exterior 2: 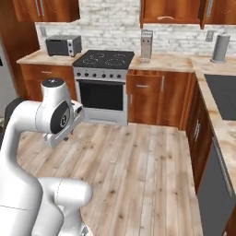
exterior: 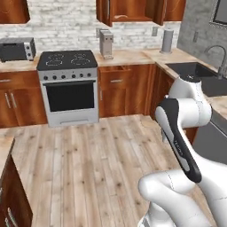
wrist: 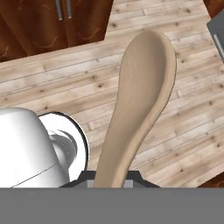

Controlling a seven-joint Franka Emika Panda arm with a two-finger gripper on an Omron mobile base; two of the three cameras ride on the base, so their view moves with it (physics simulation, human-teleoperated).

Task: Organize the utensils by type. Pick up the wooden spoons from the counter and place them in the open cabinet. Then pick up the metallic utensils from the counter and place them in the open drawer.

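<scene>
In the hand view a pale wooden spoon (wrist: 140, 87) rises from between my gripper (wrist: 113, 178) jaws, bowl end away from the hand, over the plank floor. The gripper is shut on its handle. The arm is folded back close to the base (exterior: 181, 111), in the middle of the kitchen floor. On the far wall an upper cabinet (exterior: 128, 11) stands with its doors swung open, and below it a drawer (exterior: 113, 69) under the counter is pulled out a little. That cabinet (exterior 2: 170, 11) and drawer (exterior 2: 143, 73) also appear in the right base view.
A stove (exterior: 67, 84) stands against the far wall, with a toaster oven (exterior: 17, 48) on the counter to its left. A grey block (exterior: 106, 43) and a canister (exterior: 167, 41) sit on the counter. A sink (exterior: 195, 71) is on the right counter.
</scene>
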